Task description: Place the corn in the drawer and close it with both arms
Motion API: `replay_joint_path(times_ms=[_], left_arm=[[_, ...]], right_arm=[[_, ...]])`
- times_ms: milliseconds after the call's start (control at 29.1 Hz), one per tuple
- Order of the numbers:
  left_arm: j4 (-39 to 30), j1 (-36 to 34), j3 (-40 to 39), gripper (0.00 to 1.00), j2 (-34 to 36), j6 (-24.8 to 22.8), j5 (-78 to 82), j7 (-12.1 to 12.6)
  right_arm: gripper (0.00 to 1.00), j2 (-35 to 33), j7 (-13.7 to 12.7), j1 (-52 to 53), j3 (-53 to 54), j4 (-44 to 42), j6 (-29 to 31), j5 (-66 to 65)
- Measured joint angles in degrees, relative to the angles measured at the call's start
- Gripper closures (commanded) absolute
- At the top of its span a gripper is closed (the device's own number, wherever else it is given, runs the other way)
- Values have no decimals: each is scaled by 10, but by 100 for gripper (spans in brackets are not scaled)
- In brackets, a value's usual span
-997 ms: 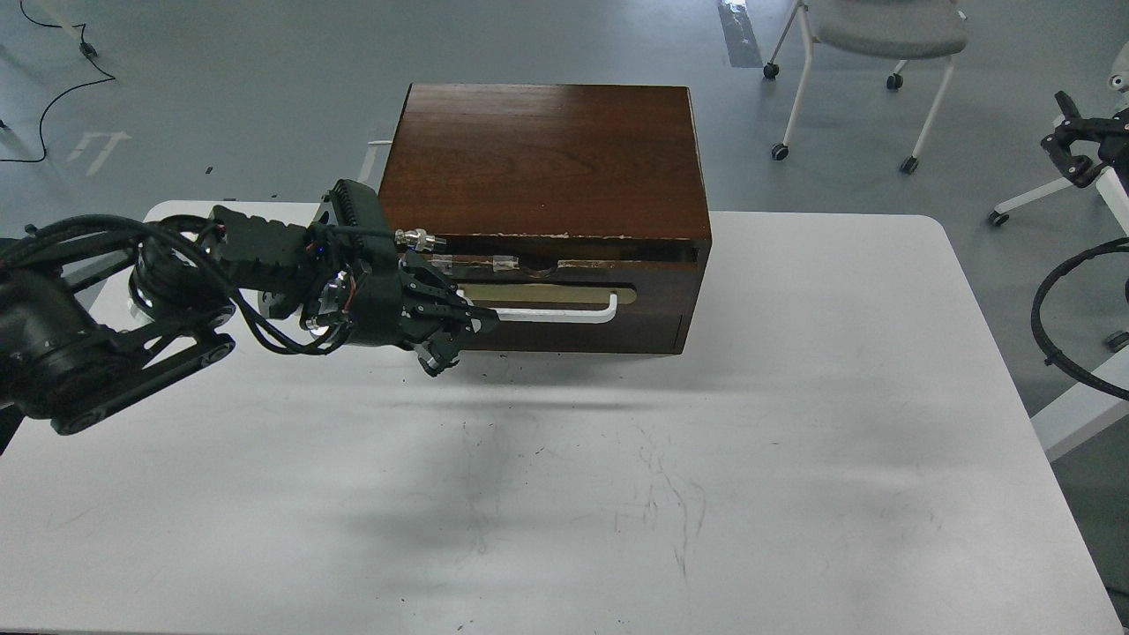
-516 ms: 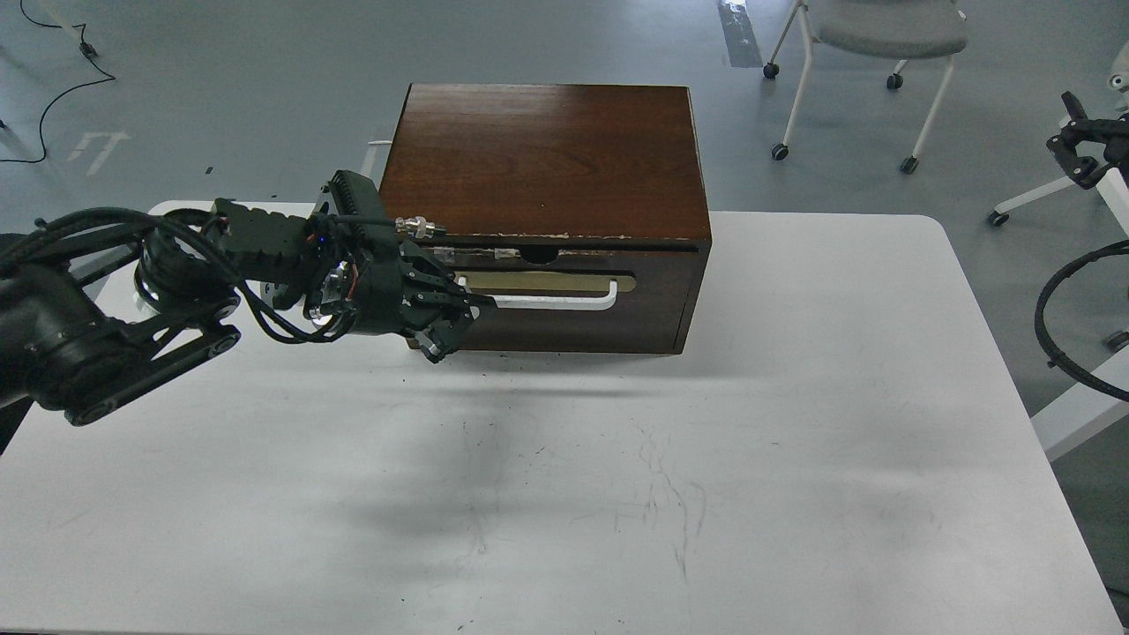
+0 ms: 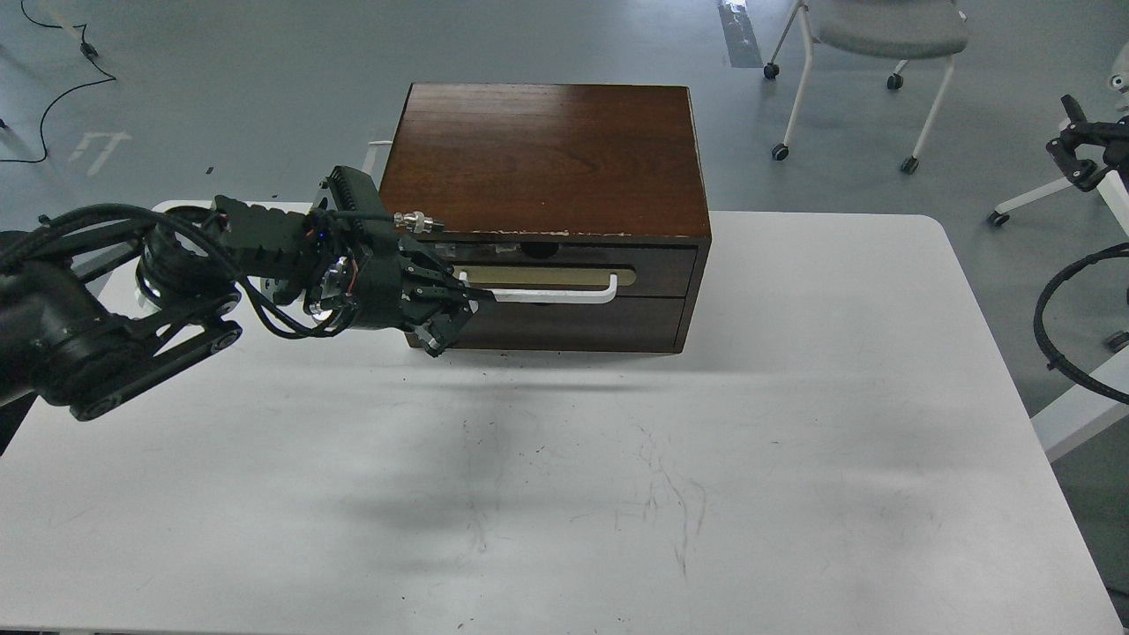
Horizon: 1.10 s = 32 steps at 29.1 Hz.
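Left gripper (image 3: 460,310) sat against the left end of the white bar handle (image 3: 551,294) on the drawer (image 3: 564,273), its two black fingers (image 3: 441,333) parted, one level with the bar and the other angled down toward the table (image 3: 564,459). Whether either finger actually pressed on the bar could not be told from the head view. The left arm (image 3: 132,309) reached in from the left edge, cables looped along it, crossing the near-left corner of the cabinet.

The drawer front lay almost flush with the dark wooden cabinet (image 3: 547,159) — only a thin dark slit showed beneath the chipped top edge, and nothing of the inside could be seen through it. The corn was not visible anywhere; no yellow showed on the table or around the cabinet, so its place could not be read from the view. Below the drawer sat the plain dark panel (image 3: 573,326), shut.

Off the far right edge a black pincer (image 3: 1078,145) was raised beside a white frame, well apart from the table — seemingly the right gripper, too small and dark to tell whether it was spread or pressed together. A grey chair (image 3: 882,35) stood on the floor behind.
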Motion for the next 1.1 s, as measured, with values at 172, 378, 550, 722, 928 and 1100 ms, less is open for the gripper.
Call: replay_joint_path(times_ms=[172,378,550,722,928,1100], left_arm=[[-17,-1,-1,50,5,0,1,-2],[-36,5,-17,8,6,15,-46,-2],[-48,6,-30,2,15,22,-250,-4],[-58,1,-85,2,50,-5,-531,-1],[45,4,-144,2,52,-27,-814,13],[203,10,-164,2,47,-37,-1095,14]], right_arm=[[0,1,0,0,0,0,0,0],[0,2,0,-2,0,-1,0,0],[0,0,4,-7,0,0,0,0],[0,-3,4,-12,1,0,0,1],[0,-4,4,-12,1,-2,0,0],[0,-4,1,-12,6,-12,0,1]])
